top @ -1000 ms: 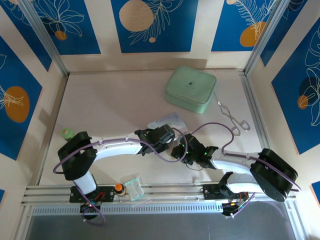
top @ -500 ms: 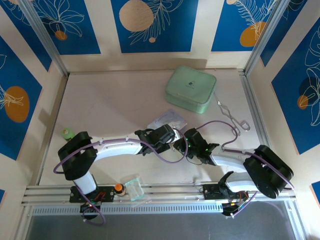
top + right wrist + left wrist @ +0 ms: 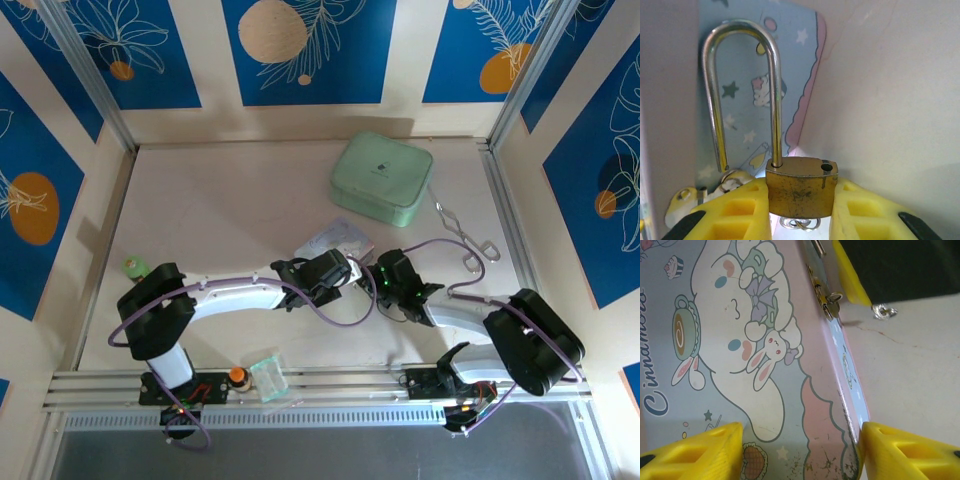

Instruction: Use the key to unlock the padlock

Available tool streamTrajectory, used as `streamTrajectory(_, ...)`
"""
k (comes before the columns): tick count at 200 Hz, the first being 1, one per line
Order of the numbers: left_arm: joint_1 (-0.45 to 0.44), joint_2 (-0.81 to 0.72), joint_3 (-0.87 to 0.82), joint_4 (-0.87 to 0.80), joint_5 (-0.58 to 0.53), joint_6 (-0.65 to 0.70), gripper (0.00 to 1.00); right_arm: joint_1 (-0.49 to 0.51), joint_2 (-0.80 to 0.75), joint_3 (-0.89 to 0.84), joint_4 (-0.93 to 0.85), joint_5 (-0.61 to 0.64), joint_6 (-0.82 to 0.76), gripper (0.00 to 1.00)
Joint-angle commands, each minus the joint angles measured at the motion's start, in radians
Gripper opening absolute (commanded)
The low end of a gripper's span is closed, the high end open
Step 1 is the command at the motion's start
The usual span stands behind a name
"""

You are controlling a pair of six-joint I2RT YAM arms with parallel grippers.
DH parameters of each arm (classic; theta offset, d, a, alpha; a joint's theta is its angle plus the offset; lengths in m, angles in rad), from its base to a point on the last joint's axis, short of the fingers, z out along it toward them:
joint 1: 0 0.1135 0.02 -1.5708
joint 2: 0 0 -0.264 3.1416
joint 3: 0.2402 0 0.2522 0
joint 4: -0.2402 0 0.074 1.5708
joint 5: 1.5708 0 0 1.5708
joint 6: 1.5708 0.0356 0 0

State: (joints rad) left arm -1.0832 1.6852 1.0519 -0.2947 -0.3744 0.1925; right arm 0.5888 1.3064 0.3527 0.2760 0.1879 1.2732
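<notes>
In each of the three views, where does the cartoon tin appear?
Top external: cartoon tin at centre, below-left of the green case.
Left wrist: the tin covers left and middle.
Right wrist: the tin sits upper left, behind the padlock shackle.
Shared landmark: its pink wavy border, in both wrist views.

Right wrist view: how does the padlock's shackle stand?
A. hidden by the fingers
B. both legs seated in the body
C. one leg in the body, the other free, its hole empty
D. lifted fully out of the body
C: the padlock, pinched in the right gripper, has one shackle leg seated in its brass body, while the other top hole is empty and the free leg ends off to the side.
</notes>
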Motion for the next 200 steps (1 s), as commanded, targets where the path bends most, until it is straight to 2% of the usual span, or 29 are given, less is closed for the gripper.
streamTrajectory(1,-0.017,0.044,-0.061,-0.091,0.130,-0.023,0.60,-0.017,0.003,0.006,-0.003,-0.042,-0.022,0.26)
streamTrajectory(29,-0.014,0.058,-0.042,-0.090,0.044,-0.077,0.61,-0.036,0.007,0.017,-0.105,-0.065,-0.080,0.26)
streamTrajectory(94,-0.005,0.091,0.026,-0.070,-0.167,-0.191,0.69,-0.052,0.080,0.186,-0.527,-0.121,-0.315,0.27)
streamTrajectory(152,0.049,0.076,0.024,-0.026,-0.249,-0.230,0.76,-0.055,0.185,0.344,-0.797,-0.073,-0.459,0.29)
streamTrajectory(188,0.094,0.054,0.008,-0.004,-0.274,-0.225,0.87,-0.044,0.254,0.451,-0.973,-0.015,-0.537,0.31)
streamTrajectory(200,0.113,0.042,-0.001,0.010,-0.268,-0.218,0.87,-0.043,0.278,0.481,-1.019,0.005,-0.557,0.31)
